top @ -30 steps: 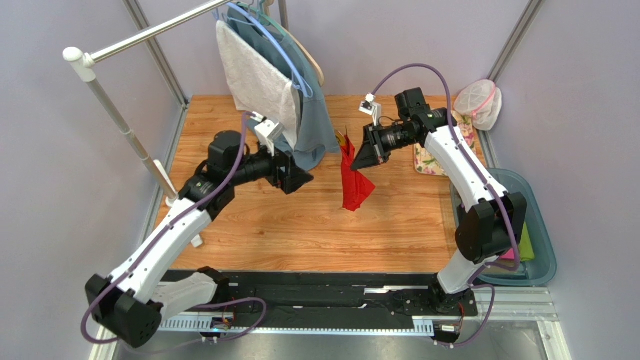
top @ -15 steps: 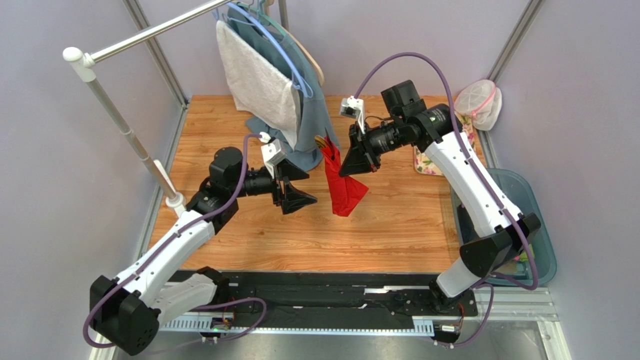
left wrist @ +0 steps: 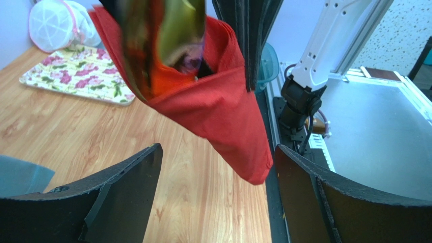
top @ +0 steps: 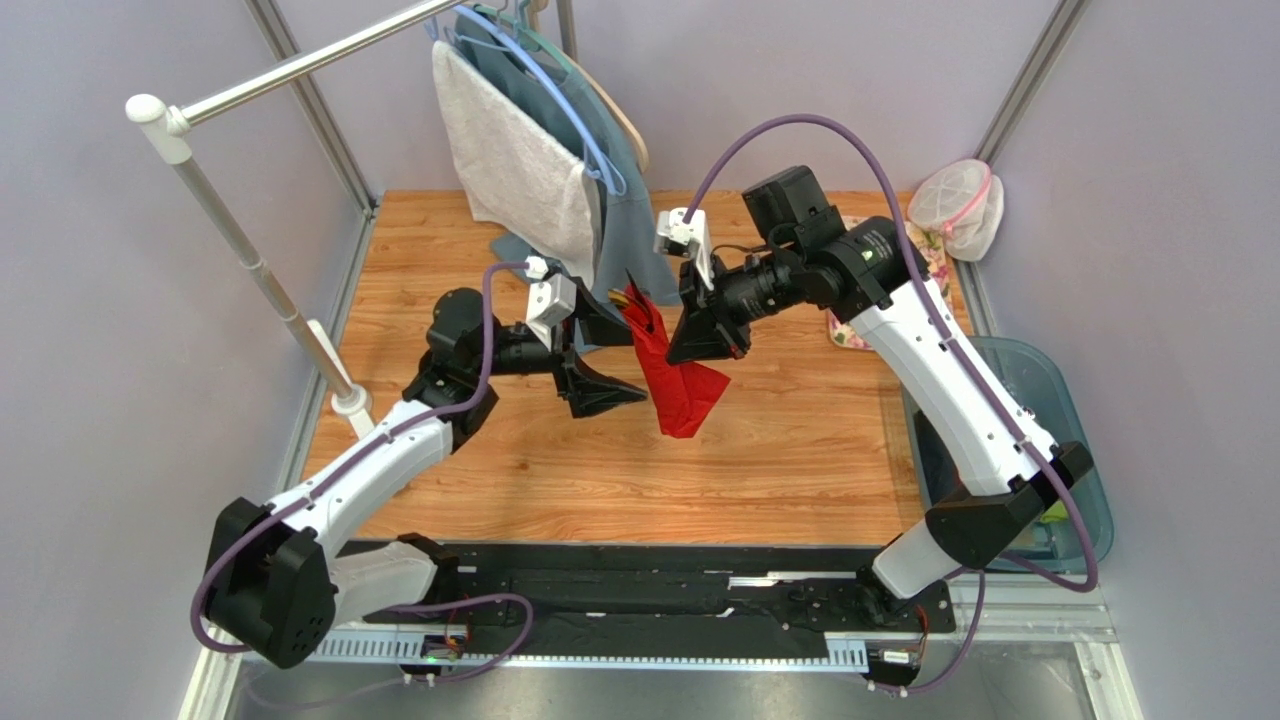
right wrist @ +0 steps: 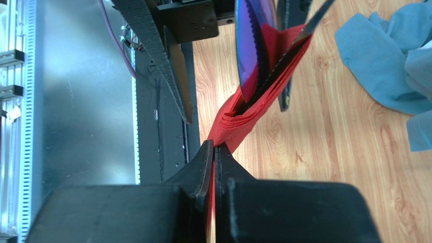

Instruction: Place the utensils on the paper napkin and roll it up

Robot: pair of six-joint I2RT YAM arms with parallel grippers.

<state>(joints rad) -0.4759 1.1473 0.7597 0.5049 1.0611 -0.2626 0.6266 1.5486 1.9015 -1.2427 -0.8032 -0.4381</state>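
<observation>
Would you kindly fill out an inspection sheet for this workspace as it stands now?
Surface: wooden table, no damage seen.
Job's things: paper napkin wrapped around utensils, hanging from the right gripper.
Clutter: floral mat, mesh bag and teal bin at right; blue cloth reaching the table.
Grippers: right gripper shut on the paper napkin; left gripper open, flanking its upper end.
Cables: purple cable arcing over the right arm, unsnagged.
Surroundings: clothes rack with white towel, far left.

Wooden table [top: 451,255], lilac walls [top: 120,375] all round. White clothes rack [top: 241,243] far left held grey towel [top: 504,150], blue cloth [top: 631,263]. Floral tray [top: 854,333], mesh bag [top: 957,207], teal bin [top: 1089,495] right.
</observation>
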